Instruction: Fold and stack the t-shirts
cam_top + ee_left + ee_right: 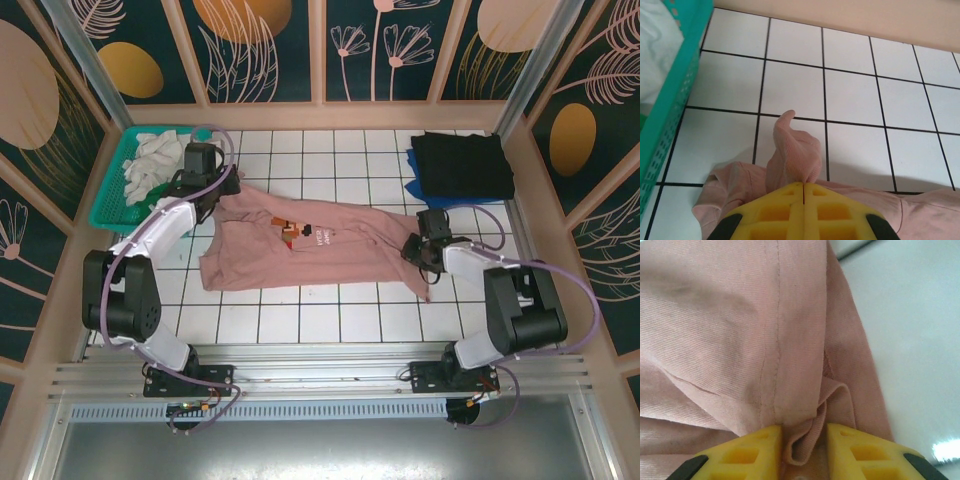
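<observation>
Centrally, dusty-pink t-shirt (300,250) laid crosswise on white-tiled worktop (320,310), pixel print (295,235) facing up, body rumpled and not yet folded. Left pincer (803,192) clamped fully together on a ridge of pink cloth at the garment's end nearest the teal basket (105,200), with the pinched fold standing up just ahead of the yellow fingers (775,212). Right pincer (802,442) parted a little at the opposite end of the shirt, a bunched pleat beside the stitched hem (776,340) lying loose between its fingers and not yet gripped.

Handling, as judged: light, limp knit with no stiffness, sagging and creasing wherever unsupported. Mild cling to the tiles rather than slip; nothing fragile. Best purchase at corners, hems or shoulder seams, doubled cloth there offering bulk to the fingers. Single layers prone to sliding out; a thick pinch likely to drag lower layers along.

Surroundings: flat, smooth, glossy tile grid, with bare squares ahead of and behind the shirt, seemingly enough for a fold. White t-shirts (150,165) heaped in the basket at far left. Black t-shirt (462,165) folded over a blue t-shirt (413,170) at far right, probably the stack. Patterned wall panels (260,45) close on three sides, limiting sideways sweep.
</observation>
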`<move>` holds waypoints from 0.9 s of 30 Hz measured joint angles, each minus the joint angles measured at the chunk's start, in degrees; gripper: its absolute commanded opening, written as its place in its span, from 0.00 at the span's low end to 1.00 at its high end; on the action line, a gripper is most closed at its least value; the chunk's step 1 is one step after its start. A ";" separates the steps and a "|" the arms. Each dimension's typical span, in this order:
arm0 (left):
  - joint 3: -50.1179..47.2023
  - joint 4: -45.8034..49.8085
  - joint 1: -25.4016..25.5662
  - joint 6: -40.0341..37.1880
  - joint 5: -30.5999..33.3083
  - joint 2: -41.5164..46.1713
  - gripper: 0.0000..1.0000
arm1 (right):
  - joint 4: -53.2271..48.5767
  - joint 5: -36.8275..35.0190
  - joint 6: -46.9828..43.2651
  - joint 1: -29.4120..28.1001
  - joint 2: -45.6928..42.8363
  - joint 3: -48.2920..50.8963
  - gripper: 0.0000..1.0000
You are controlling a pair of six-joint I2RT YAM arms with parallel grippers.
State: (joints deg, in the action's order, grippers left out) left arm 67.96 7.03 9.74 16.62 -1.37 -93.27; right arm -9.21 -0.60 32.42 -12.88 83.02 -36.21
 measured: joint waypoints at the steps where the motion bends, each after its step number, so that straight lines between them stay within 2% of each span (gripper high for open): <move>1: 0.33 -0.02 0.00 -0.52 -0.87 -0.50 0.00 | -0.96 -0.11 0.50 -0.22 -1.44 0.74 0.29; 7: 2.80 -1.51 0.02 -1.36 -8.07 -5.60 0.00 | -6.47 -2.82 1.57 -1.38 -9.88 1.40 0.30; 12: 0.87 -2.62 0.02 -0.33 -10.45 -6.51 0.00 | -7.78 -4.55 1.14 -2.01 -10.67 -1.53 0.30; 18: -3.72 -3.43 0.02 1.66 -10.40 -3.74 0.00 | -6.56 -4.74 1.14 -6.29 -5.64 -1.88 0.31; 23: -4.22 -3.43 0.02 1.66 -10.03 -2.29 0.00 | -5.60 -5.25 -0.39 -1.25 1.36 -2.84 0.31; 27: -4.33 -3.45 0.02 1.62 -9.90 -2.10 0.00 | -5.05 -5.60 -2.36 1.25 5.95 -7.78 0.32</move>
State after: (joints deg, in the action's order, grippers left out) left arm 63.64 3.57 9.76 18.24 -11.27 -95.37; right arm -14.26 -6.20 30.06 -11.64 88.97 -43.99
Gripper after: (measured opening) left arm 0.046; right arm 0.318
